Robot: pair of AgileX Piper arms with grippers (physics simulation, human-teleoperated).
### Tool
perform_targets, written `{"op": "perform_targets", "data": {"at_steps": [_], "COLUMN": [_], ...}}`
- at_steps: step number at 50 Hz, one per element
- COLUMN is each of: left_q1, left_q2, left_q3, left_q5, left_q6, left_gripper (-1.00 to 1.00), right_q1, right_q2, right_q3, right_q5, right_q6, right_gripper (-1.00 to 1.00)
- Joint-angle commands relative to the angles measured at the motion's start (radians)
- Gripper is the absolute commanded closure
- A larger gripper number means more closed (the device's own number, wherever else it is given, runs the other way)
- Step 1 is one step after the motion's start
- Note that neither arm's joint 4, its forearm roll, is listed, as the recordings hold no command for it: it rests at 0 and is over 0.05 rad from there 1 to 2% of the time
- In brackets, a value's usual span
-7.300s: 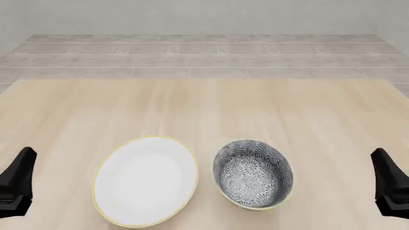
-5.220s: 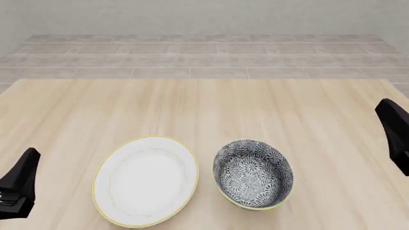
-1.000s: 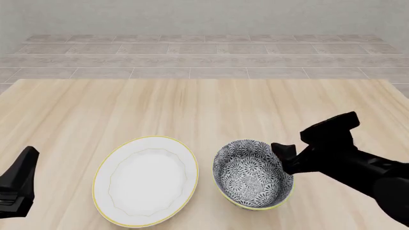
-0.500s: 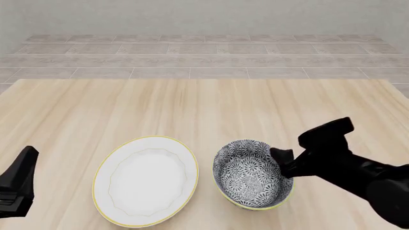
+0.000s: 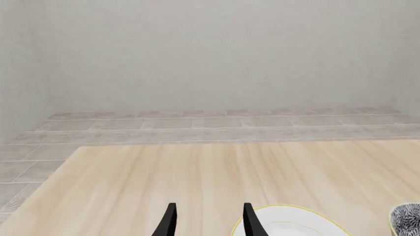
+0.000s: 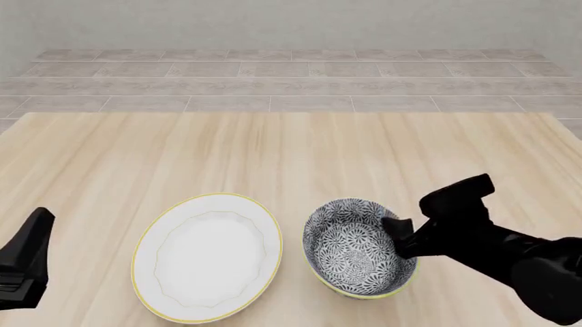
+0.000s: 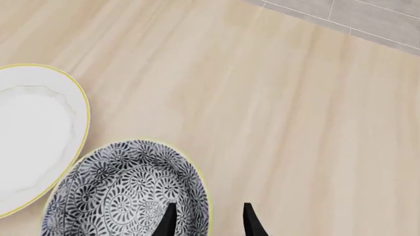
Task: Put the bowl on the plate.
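The bowl, black-and-white floral inside with a pale green rim, sits on the table right of centre near the front edge. The white plate with a thin yellow rim lies just left of it, a small gap between them. My right gripper is at the bowl's right rim. In the right wrist view it is open, its two fingers either side of the bowl's rim, with the plate beyond. My left gripper is open and holds nothing, off to the left of the plate.
The light wooden table stretches far behind the dishes. A grey tiled floor and a pale wall lie past its far edge. The left arm's black body sits at the front left corner.
My right arm came in from the right edge to the bowl's right rim and sank slightly lower over the last second. The left arm, bowl and plate have stayed put.
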Motion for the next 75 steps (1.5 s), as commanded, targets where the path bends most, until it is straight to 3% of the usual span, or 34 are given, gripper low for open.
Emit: {"op": "perform_targets", "data": {"at_steps": [1, 65, 66, 75], "left_q1": [-0.002, -0.005, -0.004, -0.002], "left_q2": [0.000, 0.015, 0.015, 0.018], "left_q3": [0.000, 0.000, 0.000, 0.000], "left_q5": [0.001, -0.005, -0.005, -0.008], "left_q6": [0.001, 0.011, 0.011, 0.011], "left_gripper": [-1.00, -1.00, -1.00, -1.00], "right_q1": [-0.001, -0.008, -0.012, -0.012], "right_q2": [0.028, 0.183, 0.182, 0.138], "right_q3": [0.005, 0.019, 0.018, 0.018], "right_q5": [-0.018, -0.130, -0.130, -0.101], "right_q6": [0.004, 0.018, 0.016, 0.002], "right_gripper": [-1.00, -1.00, 1.00, 1.00]}}
